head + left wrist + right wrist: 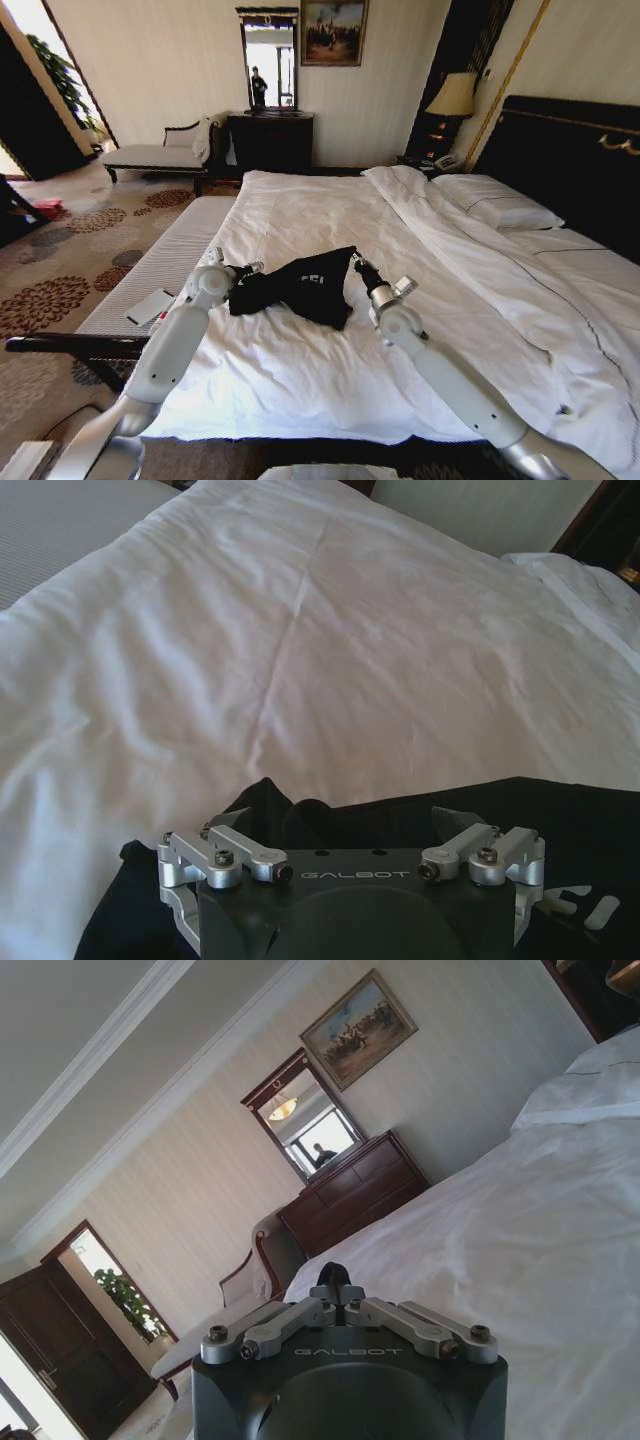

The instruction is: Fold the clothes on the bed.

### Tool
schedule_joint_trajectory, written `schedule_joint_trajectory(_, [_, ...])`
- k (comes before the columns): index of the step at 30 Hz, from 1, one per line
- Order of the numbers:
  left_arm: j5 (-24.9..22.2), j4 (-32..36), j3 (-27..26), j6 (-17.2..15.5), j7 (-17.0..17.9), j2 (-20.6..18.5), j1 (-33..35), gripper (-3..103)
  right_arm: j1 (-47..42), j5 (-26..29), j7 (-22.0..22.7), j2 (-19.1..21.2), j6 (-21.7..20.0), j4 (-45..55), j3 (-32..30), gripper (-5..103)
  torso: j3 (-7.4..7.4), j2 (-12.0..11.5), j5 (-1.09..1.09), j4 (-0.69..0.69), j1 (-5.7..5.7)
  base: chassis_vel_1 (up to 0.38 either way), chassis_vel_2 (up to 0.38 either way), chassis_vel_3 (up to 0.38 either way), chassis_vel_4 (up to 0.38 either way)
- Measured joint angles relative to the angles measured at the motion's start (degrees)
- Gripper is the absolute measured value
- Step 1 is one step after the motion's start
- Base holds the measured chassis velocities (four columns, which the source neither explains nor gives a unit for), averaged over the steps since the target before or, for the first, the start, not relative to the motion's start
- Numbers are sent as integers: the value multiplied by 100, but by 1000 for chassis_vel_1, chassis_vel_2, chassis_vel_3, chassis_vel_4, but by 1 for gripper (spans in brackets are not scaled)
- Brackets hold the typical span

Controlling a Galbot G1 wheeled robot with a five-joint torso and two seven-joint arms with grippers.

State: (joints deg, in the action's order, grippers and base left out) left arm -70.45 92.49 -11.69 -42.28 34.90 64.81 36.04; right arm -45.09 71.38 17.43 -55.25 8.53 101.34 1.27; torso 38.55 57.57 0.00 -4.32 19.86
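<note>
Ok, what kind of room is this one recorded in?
Most likely a hotel bedroom: a large bed with white bedding and a dark headboard, a bedside lamp, and a dark dresser under a mirror. A black T-shirt lies on the bed.

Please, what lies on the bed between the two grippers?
In the head view, the black T-shirt lies bunched on the white duvet between the left gripper and the right gripper. Each gripper is at one edge of the shirt.
</note>
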Motion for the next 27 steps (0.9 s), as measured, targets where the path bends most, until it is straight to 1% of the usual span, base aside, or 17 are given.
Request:
schedule_joint_trajectory(10, [29,-135,51,6,-2,121,73,100,-140,-48,5,11,-3,47,-68,0,0,0,0,0,0,0,0,0,0])
schedule_joint_trajectory(11, [30,-150,52,8,-8,130,86,103,-167,-60,5,17,-3,59,-81,0,0,0,0,1,0,0,0,0,0])
schedule_joint_trajectory(12, [37,-165,58,9,-19,141,96,100,-190,-66,5,23,-3,73,-90,0,0,0,0,0,0,0,0,0,0])
schedule_joint_trajectory(14, [51,-174,64,9,-32,153,101,100,-208,-68,5,28,-4,86,-97,0,0,0,0,1,0,0,0,0,0])
schedule_joint_trajectory(16, [103,-203,77,10,-69,181,106,92,-236,-71,5,41,-4,112,-111,0,0,0,0,0,0,0,0,0,0])
schedule_joint_trajectory(17, [103,-203,77,10,-69,181,106,92,-236,-71,5,41,-4,112,-111,0,0,0,0,0,0,0,0,0,0])
schedule_joint_trajectory(19, [164,-252,92,11,-90,220,107,81,-268,-73,6,57,-4,138,-130,0,0,0,0,0,0,0,0,0,0])
schedule_joint_trajectory(20, [173,-262,94,12,-93,229,107,81,-275,-74,6,61,-5,144,-134,0,-1,0,0,0,0,0,0,0,0])
schedule_joint_trajectory(21, [183,-276,100,13,-99,239,107,76,-285,-77,6,69,-5,153,-143,0,0,0,0,0,0,0,0,0,0])
schedule_joint_trajectory(22, [183,-276,100,13,-99,239,107,76,-285,-77,6,69,-5,153,-143,0,0,0,0,0,0,0,0,0,0])
schedule_joint_trajectory(26, [235,-316,110,14,-168,255,108,54,-346,-87,8,105,-6,194,-198,0,0,0,0,0,0,0,0,0,0])
schedule_joint_trajectory(27, [235,-316,110,14,-168,255,108,54,-346,-87,8,105,-6,194,-198,0,0,0,0,0,0,0,0,0,0])
